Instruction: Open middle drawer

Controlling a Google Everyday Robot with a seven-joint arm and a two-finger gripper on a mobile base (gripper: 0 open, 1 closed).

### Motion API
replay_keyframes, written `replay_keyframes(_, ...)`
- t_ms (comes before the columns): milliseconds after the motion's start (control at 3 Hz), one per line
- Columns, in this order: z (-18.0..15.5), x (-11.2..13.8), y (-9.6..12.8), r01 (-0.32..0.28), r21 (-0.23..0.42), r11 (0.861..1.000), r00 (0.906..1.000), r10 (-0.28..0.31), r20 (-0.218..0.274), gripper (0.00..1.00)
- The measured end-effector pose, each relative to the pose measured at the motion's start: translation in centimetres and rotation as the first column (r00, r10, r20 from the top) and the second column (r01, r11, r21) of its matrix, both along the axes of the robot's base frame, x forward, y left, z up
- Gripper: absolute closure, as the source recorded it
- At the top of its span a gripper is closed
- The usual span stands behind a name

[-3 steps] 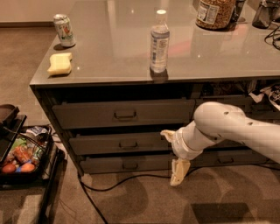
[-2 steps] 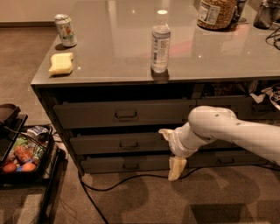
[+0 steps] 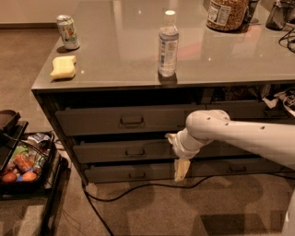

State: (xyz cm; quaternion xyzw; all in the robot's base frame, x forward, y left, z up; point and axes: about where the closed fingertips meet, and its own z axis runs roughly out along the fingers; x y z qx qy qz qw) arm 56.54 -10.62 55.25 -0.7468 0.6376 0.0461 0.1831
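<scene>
Nearest, a black cable (image 3: pixel 138 188) trails over the carpet in front of the desk (image 3: pixel 115 78). At the left edge stands a low dark cart (image 3: pixel 32 184) holding packets and some round red and orange fruit.

The white arm (image 3: pixel 249 136) comes in from the right, low across the drawer fronts. Its tool (image 3: pixel 176 157) sits in front of the middle drawer (image 3: pixel 110 151), to the right of that drawer's small loop handle (image 3: pixel 135 152) and apart from it. The tool stands wide and holds nothing: one cream finger (image 3: pixel 171 136) points up and left at the drawer's top edge. The other hangs down over the bottom drawer (image 3: pixel 115 173). (Whether either one touches a front cannot be told.)

The middle drawer lies between the taller top drawer (image 3: pixel 92 122) and the bottom one, its dark front roughly in line with theirs.

On the grey desk top, a yellow sponge (image 3: pixel 63 67) lies near the front left corner, with a drink can (image 3: pixel 68 32) just behind it. A clear plastic bottle (image 3: pixel 168 44) stands upright near the middle. Farthest back, at the right, is a large jar (image 3: pixel 226 14) with a label.
</scene>
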Motion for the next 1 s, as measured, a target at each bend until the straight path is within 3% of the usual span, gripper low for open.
replay_keyframes(333, -0.4, 0.1, -0.5, -0.015, 0.044, 0.999, 0.9996, 0.014, 0.026, 0.00)
replay_keyframes(667, -3.0, -0.6, -1.7, 0.000, 0.123, 0.992, 0.9962, -0.011, 0.086, 0.00)
replay_keyframes(1000, -2.8, 0.3, -2.3, 0.021, 0.135, 0.991, 0.9909, -0.039, 0.129, 0.00)
